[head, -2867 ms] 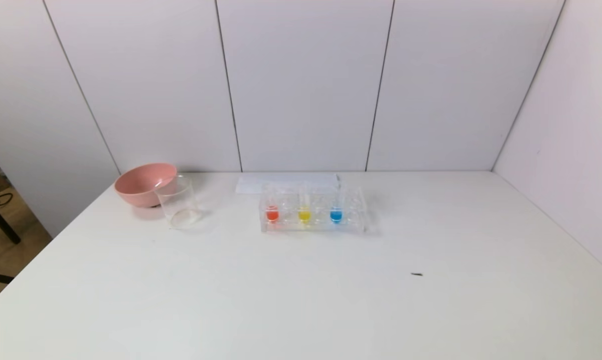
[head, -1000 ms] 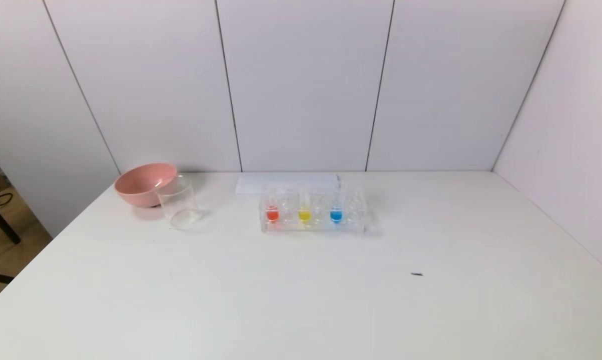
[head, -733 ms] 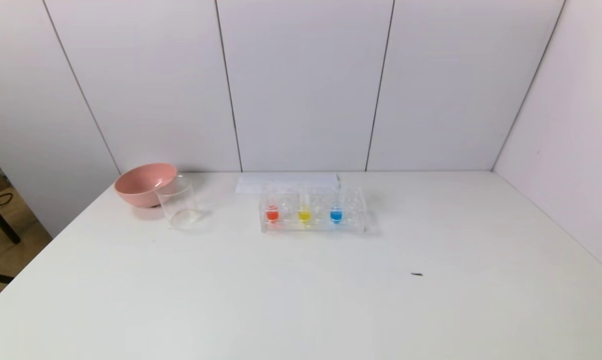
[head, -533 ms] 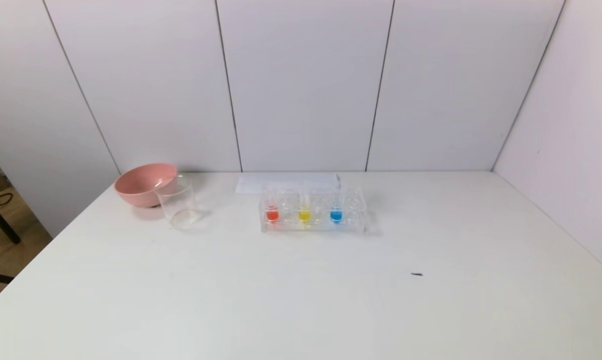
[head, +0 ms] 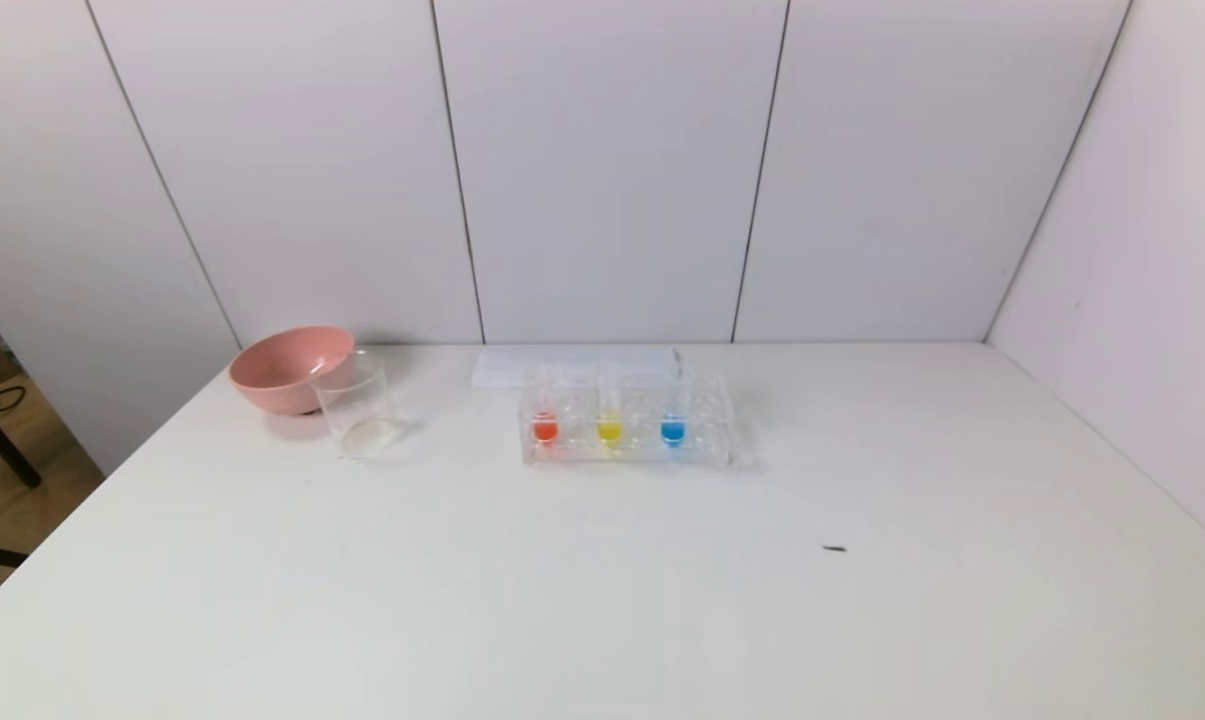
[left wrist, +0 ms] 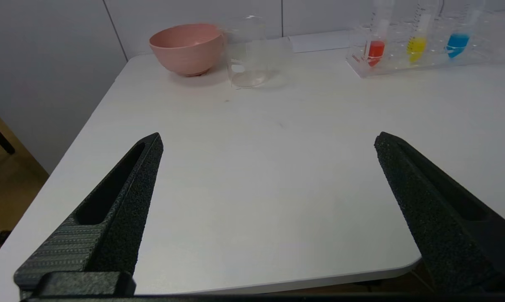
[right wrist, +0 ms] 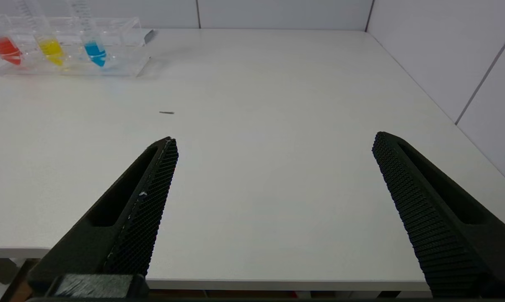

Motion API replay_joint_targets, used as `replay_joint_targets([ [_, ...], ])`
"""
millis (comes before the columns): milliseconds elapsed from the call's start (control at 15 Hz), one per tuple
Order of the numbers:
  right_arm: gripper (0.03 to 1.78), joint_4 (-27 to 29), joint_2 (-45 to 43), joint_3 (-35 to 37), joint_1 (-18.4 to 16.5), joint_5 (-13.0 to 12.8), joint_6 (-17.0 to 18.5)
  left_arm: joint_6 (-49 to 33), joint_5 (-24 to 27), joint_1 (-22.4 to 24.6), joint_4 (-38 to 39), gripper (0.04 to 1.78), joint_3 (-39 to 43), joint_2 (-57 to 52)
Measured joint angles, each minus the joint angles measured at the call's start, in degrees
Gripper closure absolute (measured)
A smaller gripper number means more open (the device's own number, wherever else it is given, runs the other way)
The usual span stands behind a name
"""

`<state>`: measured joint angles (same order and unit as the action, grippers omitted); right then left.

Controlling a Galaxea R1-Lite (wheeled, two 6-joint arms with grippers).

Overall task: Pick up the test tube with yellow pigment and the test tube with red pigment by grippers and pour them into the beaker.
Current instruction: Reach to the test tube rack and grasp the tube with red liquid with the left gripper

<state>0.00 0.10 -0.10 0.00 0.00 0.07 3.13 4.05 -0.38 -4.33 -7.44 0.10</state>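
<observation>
Nothing has been picked up yet; the step in hand is the first reach, and both arms sit back at the near edge of the worktop (head: 602, 600), out of the head view.

Going left to right: the left gripper (left wrist: 269, 140) has its jaws spread wide and empty. Well ahead of them and off toward their outer side stands the pink bowl (head: 290, 368), with the beaker (head: 357, 404) just beside it and a little nearer the jaws. Further along, ahead of the gap between the two arms, is the clear rack (head: 627, 430). In it, upright, stand the test tube with red pigment (head: 544, 428), the test tube with yellow pigment (head: 609, 430) and a blue-tipped tube (head: 673, 430). The right gripper (right wrist: 273, 140) likewise has wide, empty jaws, with the rack far ahead on their inner side.

To do the reach well, I judge each set of jaws should come in level at a tube's clear upper stem, above the rack's top, straddle only that tube and lift straight up before swinging toward the beaker. The tubes stand close together, so a slanted approach could knock a neighbour.

Against the earlier head views, nothing on the worktop has shifted.
</observation>
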Motion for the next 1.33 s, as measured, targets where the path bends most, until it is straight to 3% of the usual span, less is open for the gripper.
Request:
replay_joint_targets([
  [333, 0.11, 0.0, 0.0, 0.0, 0.0, 0.0, 0.0, 0.0, 0.9, 0.0, -4.0, 0.05, -8.9, 3.2],
  [800, 0.11, 0.0, 0.0, 0.0, 0.0, 0.0, 0.0, 0.2, 1.0, -0.1, -3.5, 0.05, -25.4, 20.1],
  [1333, 0.11, 0.0, 0.0, 0.0, 0.0, 0.0, 0.0, -0.3, 2.8, -0.4, 5.1, 0.05, -38.2, 44.0],
])
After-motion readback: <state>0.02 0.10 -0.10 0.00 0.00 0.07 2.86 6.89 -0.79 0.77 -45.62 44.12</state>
